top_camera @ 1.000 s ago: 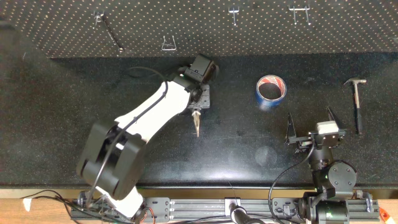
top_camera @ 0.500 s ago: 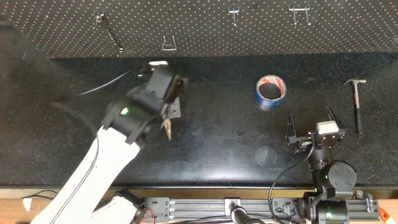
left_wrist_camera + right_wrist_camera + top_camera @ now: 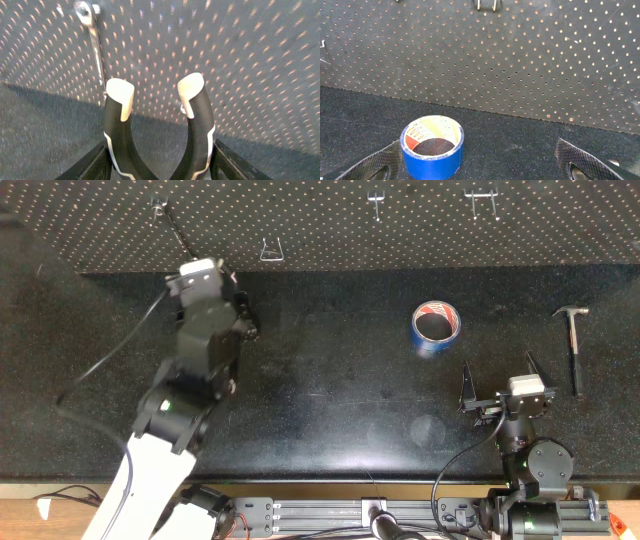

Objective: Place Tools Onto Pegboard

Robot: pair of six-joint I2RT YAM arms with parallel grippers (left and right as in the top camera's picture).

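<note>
Pliers with black handles and white tips (image 3: 192, 107) stand between my left gripper's (image 3: 157, 152) fingers, handles pointing at the pegboard (image 3: 250, 50). That gripper is shut on them, raised close to the board just right of the hanging wrench (image 3: 94, 42). From above, the left arm (image 3: 200, 320) covers the pliers, below the wrench (image 3: 178, 232). A blue tape roll (image 3: 436, 327) and a hammer (image 3: 573, 345) lie on the black table. My right gripper (image 3: 500, 388) rests open near the front right, facing the tape roll (image 3: 432, 146).
Bare hooks hang on the pegboard (image 3: 320, 220): a triangular one (image 3: 270, 250) right of the wrench, and two more (image 3: 376, 200) (image 3: 482, 200) farther right. The black tabletop (image 3: 330, 400) lies between the arms.
My left arm has swung left from the table's middle and lifted toward the pegboard beside the wrench, carrying the pliers. The right arm has stayed still.
</note>
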